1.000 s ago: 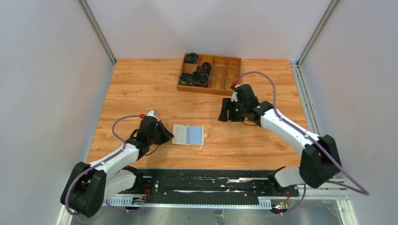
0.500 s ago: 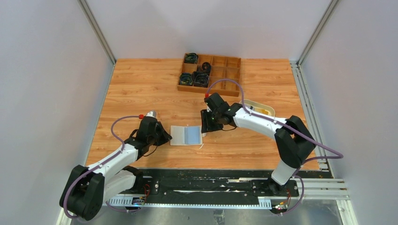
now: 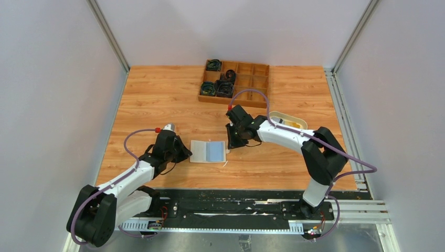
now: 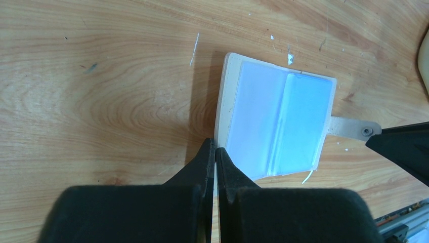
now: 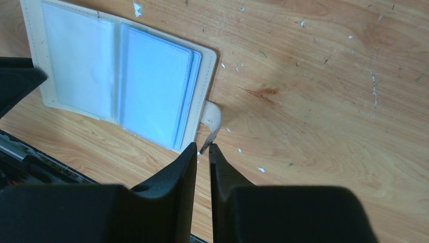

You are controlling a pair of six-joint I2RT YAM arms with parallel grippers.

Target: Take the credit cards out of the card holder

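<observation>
The card holder (image 3: pixel 208 151) lies open on the wooden table, a beige wallet with clear sleeves. The right-hand sleeve looks blue, and the left sleeve looks paler (image 4: pixel 258 109). My left gripper (image 3: pixel 187 154) is shut, its tips (image 4: pixel 215 148) resting at the holder's left edge. My right gripper (image 3: pixel 230 143) stands at the holder's right side. Its jaws (image 5: pixel 203 148) have come nearly together round the lifted end of the snap tab (image 5: pixel 211 119).
A brown wooden compartment box (image 3: pixel 246 84) with dark coiled cables stands at the back. A cream oval tray (image 3: pixel 287 119) sits behind the right arm. The black mounting rail (image 3: pixel 231 202) runs along the near table edge.
My right arm swung left from beside the box to the holder's tab, uncovering the tray, and its jaws closed from wide to nearly together. The holder shifted slightly left. The left gripper stayed shut.
</observation>
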